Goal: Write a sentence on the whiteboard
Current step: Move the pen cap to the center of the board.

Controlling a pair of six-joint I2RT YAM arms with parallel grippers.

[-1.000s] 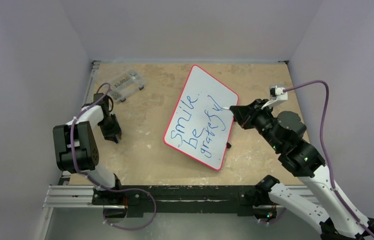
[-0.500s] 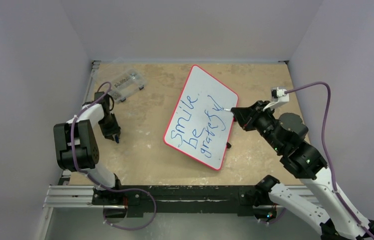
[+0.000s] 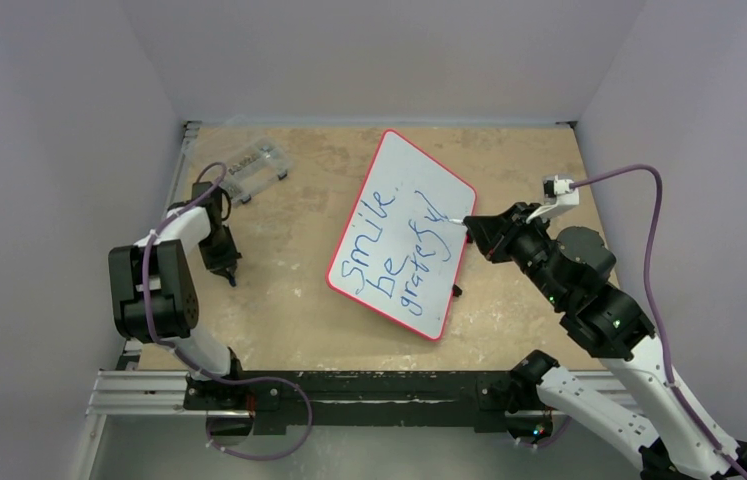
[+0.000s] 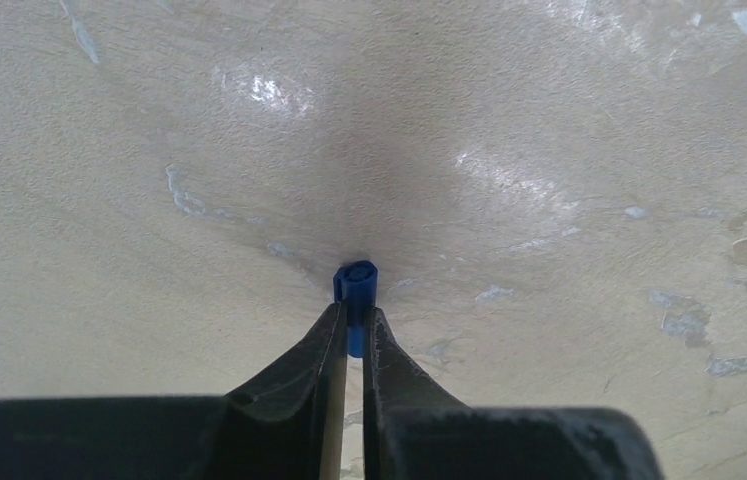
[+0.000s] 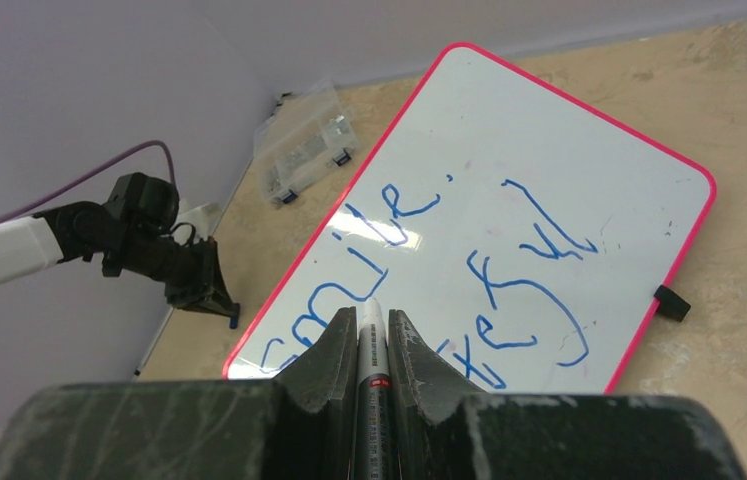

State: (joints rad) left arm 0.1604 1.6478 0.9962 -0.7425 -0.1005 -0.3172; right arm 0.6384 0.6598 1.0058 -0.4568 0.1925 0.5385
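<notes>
The whiteboard [image 3: 411,172] lies tilted in the middle of the table, white with a red rim. The sentence [image 3: 394,255] "smile be grateful" is on it in blue. My right gripper [image 3: 473,223] is shut on a white marker [image 5: 372,352], with its uncapped tip at the board's right edge, near the end of "grateful". The right wrist view shows the whiteboard [image 5: 589,150] and sentence [image 5: 519,270] ahead of the tip. My left gripper [image 3: 230,274] is at the left, tips down on the table, shut on a blue marker cap [image 4: 356,283].
A small clear plastic compartment box [image 3: 255,170] sits at the back left near the wall. A small black foot [image 3: 457,291] sticks out at the board's right rim. Purple-grey walls close in the table on three sides.
My right gripper with the marker has barely moved. My left gripper has shifted a little with the cap. The writing is unchanged.
</notes>
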